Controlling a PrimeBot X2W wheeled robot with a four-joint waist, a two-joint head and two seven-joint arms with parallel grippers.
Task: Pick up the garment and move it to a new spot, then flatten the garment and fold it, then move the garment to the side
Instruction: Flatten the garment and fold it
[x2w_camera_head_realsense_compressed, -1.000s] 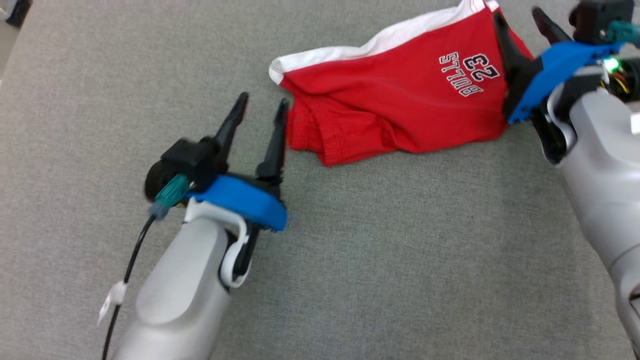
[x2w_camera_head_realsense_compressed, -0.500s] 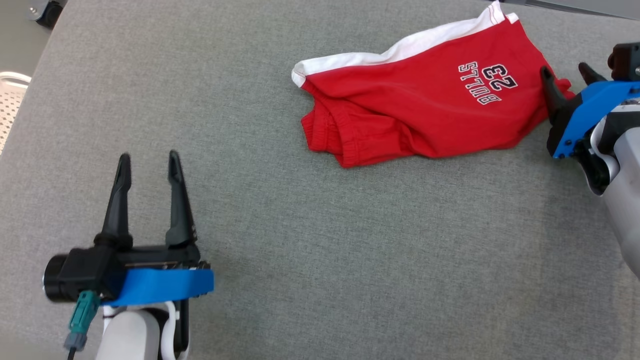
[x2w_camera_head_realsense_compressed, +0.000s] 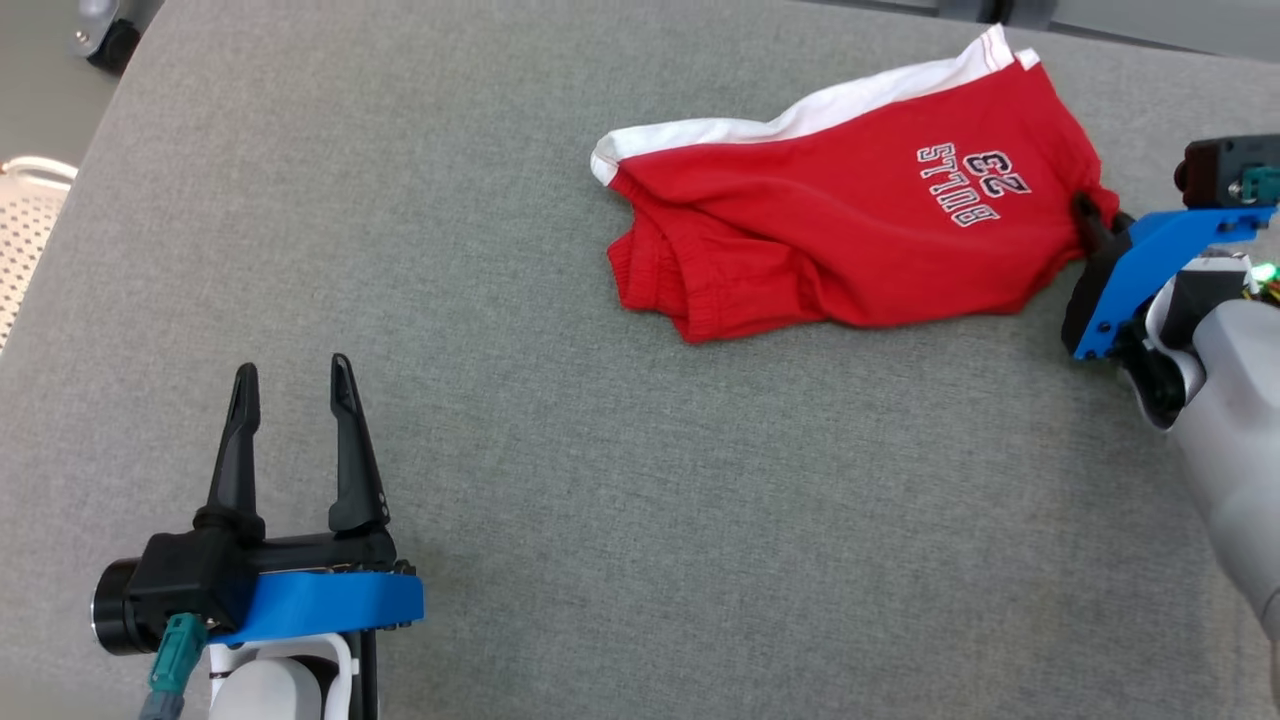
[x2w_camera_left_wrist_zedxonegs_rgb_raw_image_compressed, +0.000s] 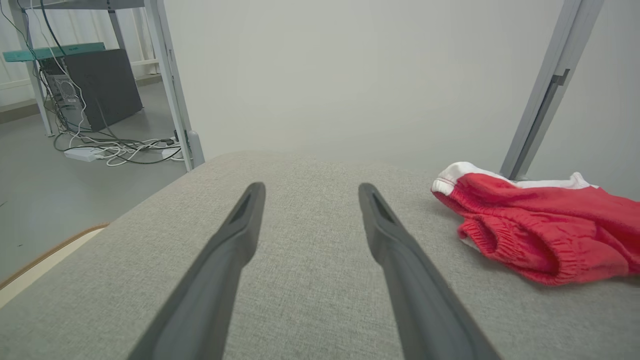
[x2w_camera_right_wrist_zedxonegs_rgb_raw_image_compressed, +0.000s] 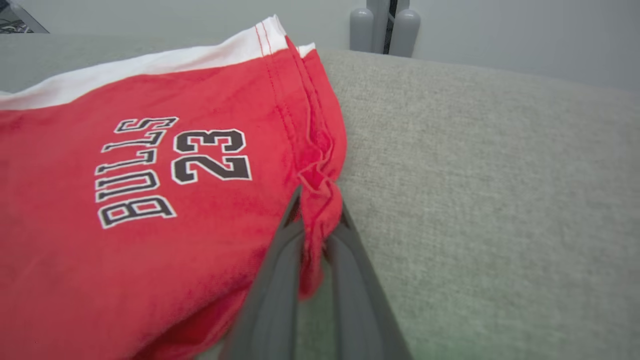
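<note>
Pinching the bunched side seam of the red shorts (x2w_camera_head_realsense_compressed: 850, 240), rumpled at the far right of the grey cushion (x2w_camera_head_realsense_compressed: 600, 520), with right gripper (x2w_camera_right_wrist_zedxonegs_rgb_raw_image_compressed: 320, 220) closed on cloth, probably for lifting; holding left gripper (x2w_camera_head_realsense_compressed: 292, 366) parted, empty, well apart, near left, likely for flattening

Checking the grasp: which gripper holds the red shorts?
The right gripper, shut on the edge of the red shorts; the left gripper stands open, away from them.
</note>
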